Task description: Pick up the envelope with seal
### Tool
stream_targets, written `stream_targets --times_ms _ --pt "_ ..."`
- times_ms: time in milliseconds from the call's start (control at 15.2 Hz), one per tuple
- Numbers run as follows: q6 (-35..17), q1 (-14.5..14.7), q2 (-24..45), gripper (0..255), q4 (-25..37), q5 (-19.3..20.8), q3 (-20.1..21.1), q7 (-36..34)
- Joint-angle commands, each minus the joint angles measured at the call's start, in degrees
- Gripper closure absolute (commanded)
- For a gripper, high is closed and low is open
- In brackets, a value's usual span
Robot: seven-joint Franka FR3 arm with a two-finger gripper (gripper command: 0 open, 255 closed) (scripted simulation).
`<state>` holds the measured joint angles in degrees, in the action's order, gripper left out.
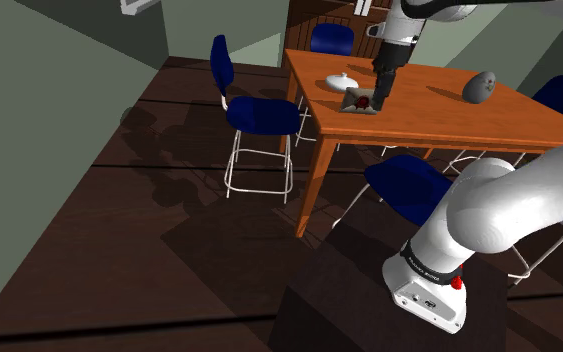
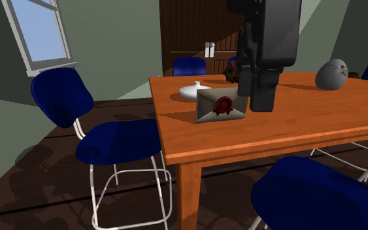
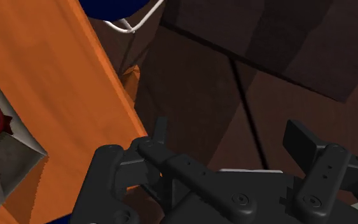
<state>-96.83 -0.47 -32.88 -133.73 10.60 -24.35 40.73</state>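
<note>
The envelope (image 1: 357, 100) is grey-white with a dark red wax seal and sits on the orange table (image 1: 439, 115) near its front-left corner. In the second exterior view the envelope (image 2: 220, 105) looks tilted up, its sealed face turned toward that camera. My black gripper (image 1: 380, 97) hangs right beside it, on the shoulder view's right. From the second exterior view the gripper (image 2: 262, 103) stands close against the envelope's right edge; I cannot tell if they touch. In the wrist view the gripper (image 3: 231, 137) is open with nothing between its fingers, and the envelope (image 3: 2, 149) lies off to one side.
A white lidded dish (image 1: 341, 81) stands just behind the envelope. A grey egg-shaped object (image 1: 479, 87) sits further along the table. Blue chairs (image 1: 259, 113) with white wire legs ring the table, one (image 1: 406, 185) at its near side. Dark wooden floor lies below.
</note>
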Motion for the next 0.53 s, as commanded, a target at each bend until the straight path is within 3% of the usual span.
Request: stream_targets --times_ms 0,462 --pt "-1.42 0.35 2.49 0 1.77 1.13 -2.87 5.27" --pt "-6.48 3.44 15.86 0 11.95 -0.49 -12.90 23.54"
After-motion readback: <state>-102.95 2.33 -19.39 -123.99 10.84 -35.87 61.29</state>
